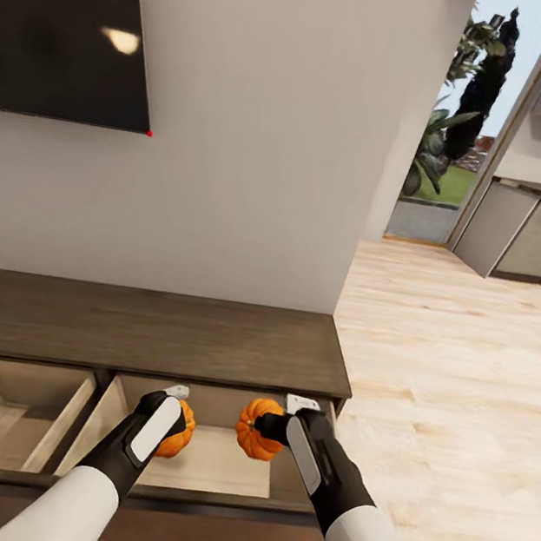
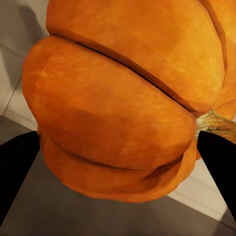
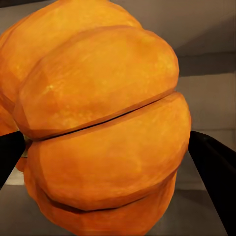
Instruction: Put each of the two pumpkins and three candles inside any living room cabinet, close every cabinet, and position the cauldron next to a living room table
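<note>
Nearest the head camera, two white forearms with black wrists reaching down over an open drawer (image 1: 212, 463) of the long dark-brown cabinet (image 1: 146, 329). Left gripper (image 1: 174, 417) clamped around one orange pumpkin (image 1: 180, 433), fingers (image 2: 17, 172) pressing its ribbed sides. Right gripper (image 1: 272, 429) likewise closed on the second pumpkin (image 1: 256, 428), held above the pale wood drawer interior. A second open drawer (image 1: 4, 415) alongside, to the left. Above, a white wall and dark television screen (image 1: 75, 18); kitchen cupboards (image 1: 536, 236) far right.

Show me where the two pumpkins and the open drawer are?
Left pumpkin (image 1: 179, 436), head view, its orange side beside the left gripper.
Right pumpkin (image 1: 255, 428), head view, its ribbed middle.
Open drawer (image 1: 211, 467), head view, its pale floor.
</note>
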Tool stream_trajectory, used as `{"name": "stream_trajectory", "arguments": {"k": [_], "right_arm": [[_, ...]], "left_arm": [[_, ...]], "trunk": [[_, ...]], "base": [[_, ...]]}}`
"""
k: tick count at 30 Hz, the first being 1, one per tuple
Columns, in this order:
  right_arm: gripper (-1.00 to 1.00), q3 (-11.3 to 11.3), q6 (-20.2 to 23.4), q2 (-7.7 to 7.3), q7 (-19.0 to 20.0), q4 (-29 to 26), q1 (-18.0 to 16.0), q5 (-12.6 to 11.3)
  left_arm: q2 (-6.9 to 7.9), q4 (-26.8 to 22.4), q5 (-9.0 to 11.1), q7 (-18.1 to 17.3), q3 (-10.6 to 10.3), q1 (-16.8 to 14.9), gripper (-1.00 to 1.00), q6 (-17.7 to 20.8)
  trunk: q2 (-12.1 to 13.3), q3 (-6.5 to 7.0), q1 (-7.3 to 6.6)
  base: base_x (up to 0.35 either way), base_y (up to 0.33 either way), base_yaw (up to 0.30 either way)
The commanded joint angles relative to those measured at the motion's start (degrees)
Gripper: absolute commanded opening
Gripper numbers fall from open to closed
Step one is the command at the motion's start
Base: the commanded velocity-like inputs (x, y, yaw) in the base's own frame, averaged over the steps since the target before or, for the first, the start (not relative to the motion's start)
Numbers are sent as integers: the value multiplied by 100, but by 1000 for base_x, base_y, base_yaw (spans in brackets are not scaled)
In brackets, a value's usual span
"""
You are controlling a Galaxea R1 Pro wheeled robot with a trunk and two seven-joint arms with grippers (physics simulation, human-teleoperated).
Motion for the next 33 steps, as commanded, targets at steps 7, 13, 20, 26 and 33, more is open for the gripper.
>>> {"name": "stream_trajectory", "arguments": {"k": [7, 13, 20, 26, 33], "right_arm": [[-100, 16, -243, 0, -47, 236, -21, -66], [-100, 27, -269, 0, -9, 223, -13, -62], [-100, 211, -267, 0, -8, 223, -13, -64], [-100, 265, -250, 0, 2, 199, -13, -70], [-100, 266, -249, 0, 9, 196, -13, -70]], "left_arm": [[1, -11, 41, 54, -25, -4, -100, 6], [-7, -17, 42, 50, -32, -2, -100, -85], [-43, -41, 41, 52, -38, -1, -100, -94], [-39, -46, 42, 54, -30, -2, -100, -89], [-41, -46, 42, 54, -29, -1, -100, -89]], "trunk": [[-285, -131, 153], [-526, -239, 285], [-606, -275, 329], [-606, -273, 329], [-606, -248, 329]], "base": [[0, 0, 0], [0, 0, 0], [0, 0, 0], [48, 31, 18], [6, 3, 189]]}}
